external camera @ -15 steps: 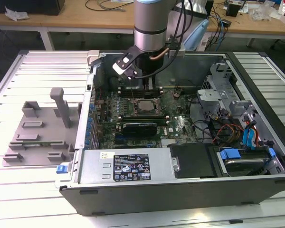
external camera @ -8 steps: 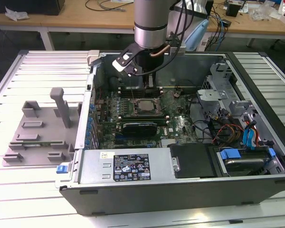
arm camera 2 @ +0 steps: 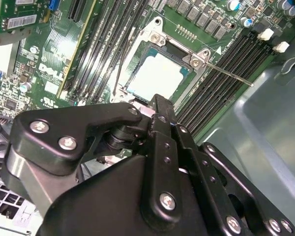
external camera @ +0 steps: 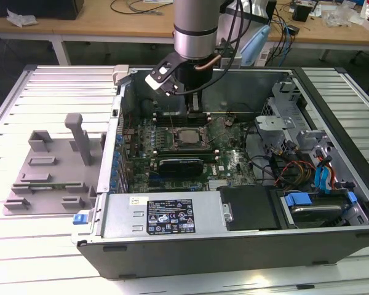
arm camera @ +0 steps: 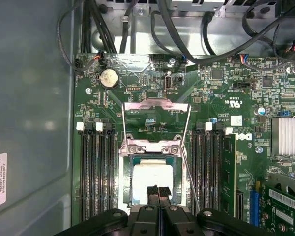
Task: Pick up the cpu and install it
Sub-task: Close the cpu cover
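Observation:
The cpu [arm camera: 152, 178] is a silvery square chip lying flat in the motherboard socket, with the socket's metal load plate [arm camera: 156, 123] swung open beyond it. It also shows in the second wrist view as the cpu [arm camera 2: 157, 73] and in the exterior view as the cpu [external camera: 186, 136] inside the open computer case [external camera: 111, 160]. My gripper [arm camera: 158, 191] hangs just above the chip's near edge. Its two black fingers are pressed together with nothing between them. The gripper [arm camera 2: 160, 102] covers part of the socket frame. In the exterior view the gripper [external camera: 195, 106] points down over the board.
Memory slots [arm camera: 96, 172] flank the socket on both sides, and a thin socket lever [arm camera 2: 226, 73] sticks out sideways. A power supply [external camera: 166, 215], drive bays [external camera: 313, 203] and cables [external camera: 289, 169] crowd the case. A grey fixture tray [external camera: 49, 166] lies at the exterior view's left.

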Controlling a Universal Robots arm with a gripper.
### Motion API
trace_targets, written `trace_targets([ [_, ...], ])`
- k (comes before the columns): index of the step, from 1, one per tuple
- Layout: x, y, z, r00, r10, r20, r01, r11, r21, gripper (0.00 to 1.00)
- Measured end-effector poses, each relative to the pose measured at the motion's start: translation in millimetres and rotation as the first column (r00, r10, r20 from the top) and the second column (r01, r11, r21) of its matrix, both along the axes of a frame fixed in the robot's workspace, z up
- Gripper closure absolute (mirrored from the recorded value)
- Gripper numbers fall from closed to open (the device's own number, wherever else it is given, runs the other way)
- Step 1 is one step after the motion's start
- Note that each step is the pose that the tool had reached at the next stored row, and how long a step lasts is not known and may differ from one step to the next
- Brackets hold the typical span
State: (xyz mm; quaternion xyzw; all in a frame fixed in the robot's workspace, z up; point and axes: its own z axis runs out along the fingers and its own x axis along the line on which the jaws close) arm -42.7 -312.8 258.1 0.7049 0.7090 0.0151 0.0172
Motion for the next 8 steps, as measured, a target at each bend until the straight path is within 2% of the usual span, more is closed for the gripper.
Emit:
trace_targets([
  [8, 19.7, 0.0, 0.0, 1.0000, 0.000, 0.0001, 0.000, 1.0000, 0.0001, 0.89],
])
